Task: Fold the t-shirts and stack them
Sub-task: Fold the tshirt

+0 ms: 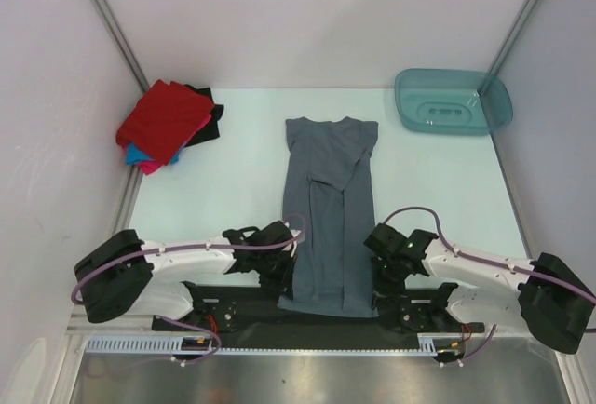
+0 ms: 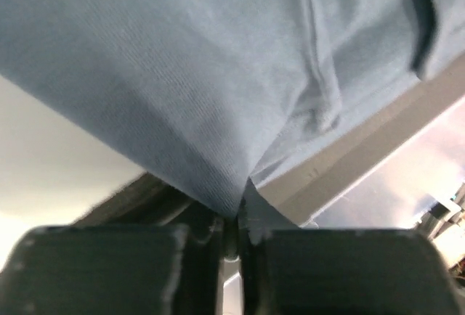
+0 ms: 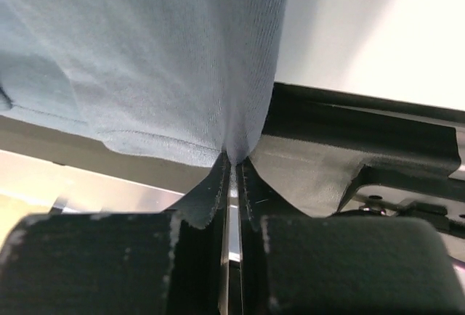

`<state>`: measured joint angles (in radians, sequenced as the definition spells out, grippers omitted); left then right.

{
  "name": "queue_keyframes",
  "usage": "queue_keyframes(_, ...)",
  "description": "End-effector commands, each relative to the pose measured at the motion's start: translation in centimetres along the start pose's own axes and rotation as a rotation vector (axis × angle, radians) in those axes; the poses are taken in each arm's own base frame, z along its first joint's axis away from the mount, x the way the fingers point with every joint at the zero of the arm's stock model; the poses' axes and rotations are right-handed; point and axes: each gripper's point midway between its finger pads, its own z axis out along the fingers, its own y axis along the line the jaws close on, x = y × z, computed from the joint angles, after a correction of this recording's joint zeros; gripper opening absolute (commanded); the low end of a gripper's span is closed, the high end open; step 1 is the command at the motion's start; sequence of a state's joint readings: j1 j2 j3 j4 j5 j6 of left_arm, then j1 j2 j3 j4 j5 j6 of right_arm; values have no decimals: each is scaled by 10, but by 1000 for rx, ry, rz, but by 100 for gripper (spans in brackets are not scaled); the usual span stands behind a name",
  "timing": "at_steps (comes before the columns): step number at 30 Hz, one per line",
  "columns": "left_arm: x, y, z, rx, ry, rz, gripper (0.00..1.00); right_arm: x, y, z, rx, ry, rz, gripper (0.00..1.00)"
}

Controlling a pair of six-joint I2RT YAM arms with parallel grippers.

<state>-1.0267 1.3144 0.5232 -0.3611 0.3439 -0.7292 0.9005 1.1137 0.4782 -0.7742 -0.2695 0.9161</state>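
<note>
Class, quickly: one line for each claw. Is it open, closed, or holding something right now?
Left claw: closed, pinching the near edge of the grey-blue t-shirt.
Right claw: closed, pinching the same t-shirt's near edge.

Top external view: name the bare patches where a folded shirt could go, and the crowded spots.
Bare table lies between the shirt pile and the grey t-shirt. Another patch sits right of the grey t-shirt, nearer than the teal tub. Crowded: the near edge, where left gripper and right gripper pinch its hem.
</note>
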Motion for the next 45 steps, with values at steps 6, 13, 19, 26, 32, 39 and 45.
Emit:
queue_keyframes(6, 37, -25, -32, 67, 126, -28, 0, -7, 19, -29, -50, -64, -32, 0)
queue_keyframes(13, 32, -36, -55, 71, 92, -13, 3, -14, 40, -53, -95, -94, -64, 0)
queue_keyframes(19, 18, -41, -60, -4, 116, 39, 13, -28, 55, -65, -59, -107, -114, 0)
queue_keyframes(26, -15, -45, -64, -71, 104, 70, 9, -55, 79, -95, -60, -161, -141, 0)
queue_keyframes(32, -48, -30, -79, -79, 20, -8, 17, -85, 76, -113, -69, -223, -100, 0)
queue_keyframes(39, -98, -27, -95, -72, -65, -40, 25, -115, 71, -117, -71, -247, -73, 0)
queue_keyframes(45, -125, -29, -84, -91, -32, -31, 27, -145, 76, -119, -89, -264, -72, 0)
